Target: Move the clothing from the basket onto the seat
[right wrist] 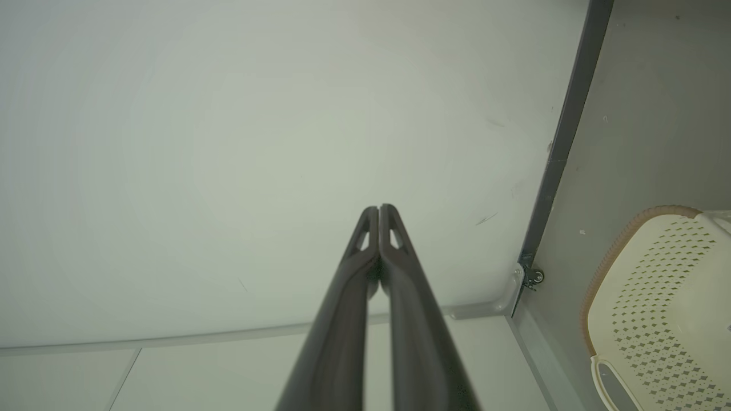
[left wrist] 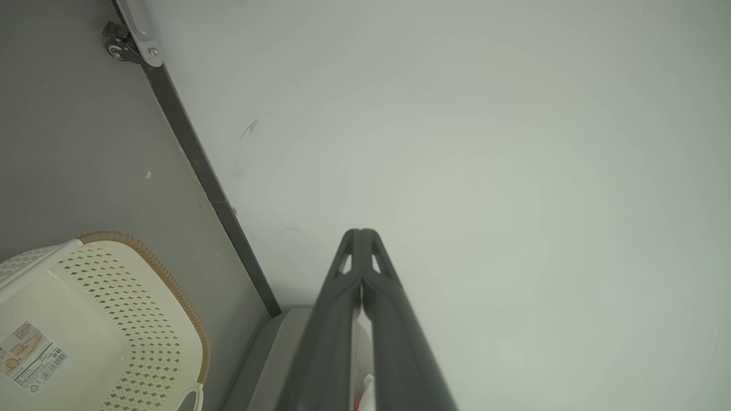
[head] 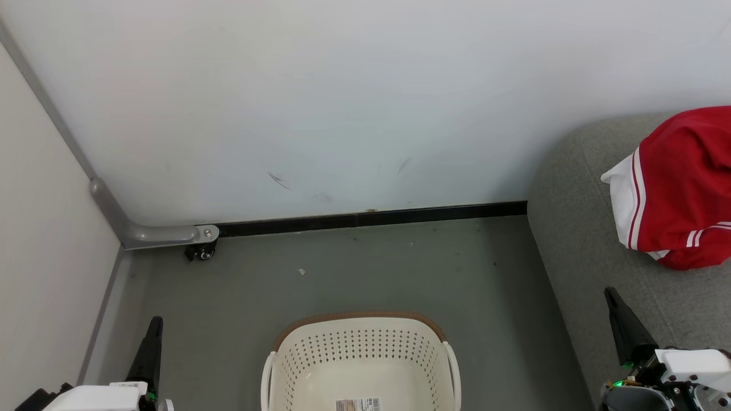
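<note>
Clothing: bright red soft fabric sports garment with white stripe trim, bunched on the grey upholstered sofa seat.
Handling: judged light, limp, not fragile; pinch a raised fold or the striped hem.
Basket: cream perforated plastic, brown woven rim; visible interior bare.
Left gripper: fingers together, empty, well apart from it.
Right gripper: fingers together, empty, near it, not touching.

Diffuse, even light fills all three views, bright without harshness. In the head view the wall shades gently from pale white to a cooler grey beside the seat, and shadows are faint and soft-edged. Both wrist views carry a greenish cast and darken toward their corners (typical wide-angle falloff). The left tool and right tool turn soft near the lens; the head view is crisp.
</note>
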Controlling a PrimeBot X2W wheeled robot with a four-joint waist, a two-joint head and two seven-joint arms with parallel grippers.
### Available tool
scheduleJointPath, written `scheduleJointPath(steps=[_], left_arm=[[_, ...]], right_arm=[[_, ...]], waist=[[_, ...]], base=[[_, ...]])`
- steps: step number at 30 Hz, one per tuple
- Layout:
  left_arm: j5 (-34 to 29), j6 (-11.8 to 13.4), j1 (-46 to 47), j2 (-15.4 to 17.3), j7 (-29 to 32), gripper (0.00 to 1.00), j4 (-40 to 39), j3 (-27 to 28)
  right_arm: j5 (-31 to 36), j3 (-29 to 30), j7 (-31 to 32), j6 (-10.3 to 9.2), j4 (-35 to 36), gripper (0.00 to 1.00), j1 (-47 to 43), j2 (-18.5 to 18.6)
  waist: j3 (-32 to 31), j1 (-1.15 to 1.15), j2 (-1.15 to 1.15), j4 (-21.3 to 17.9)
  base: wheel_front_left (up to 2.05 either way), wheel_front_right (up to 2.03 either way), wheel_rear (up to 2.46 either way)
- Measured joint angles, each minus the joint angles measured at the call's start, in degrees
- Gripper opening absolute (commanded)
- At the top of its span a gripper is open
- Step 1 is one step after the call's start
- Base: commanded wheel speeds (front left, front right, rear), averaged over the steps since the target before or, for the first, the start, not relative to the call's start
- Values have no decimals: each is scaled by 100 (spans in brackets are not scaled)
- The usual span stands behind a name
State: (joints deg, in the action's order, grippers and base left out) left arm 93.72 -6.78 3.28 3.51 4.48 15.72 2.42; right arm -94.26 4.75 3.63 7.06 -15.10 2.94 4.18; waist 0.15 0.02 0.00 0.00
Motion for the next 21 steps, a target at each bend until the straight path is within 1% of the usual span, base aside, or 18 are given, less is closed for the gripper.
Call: scheduleJointPath(steps=[21], left_arm=[[0, 0, 8, -4, 1, 0, 11, 16]], right_arm=[[1, 9, 41, 0, -4, 0, 1, -9]], waist=[[0, 0, 0, 0]], base=[[0, 0, 0]])
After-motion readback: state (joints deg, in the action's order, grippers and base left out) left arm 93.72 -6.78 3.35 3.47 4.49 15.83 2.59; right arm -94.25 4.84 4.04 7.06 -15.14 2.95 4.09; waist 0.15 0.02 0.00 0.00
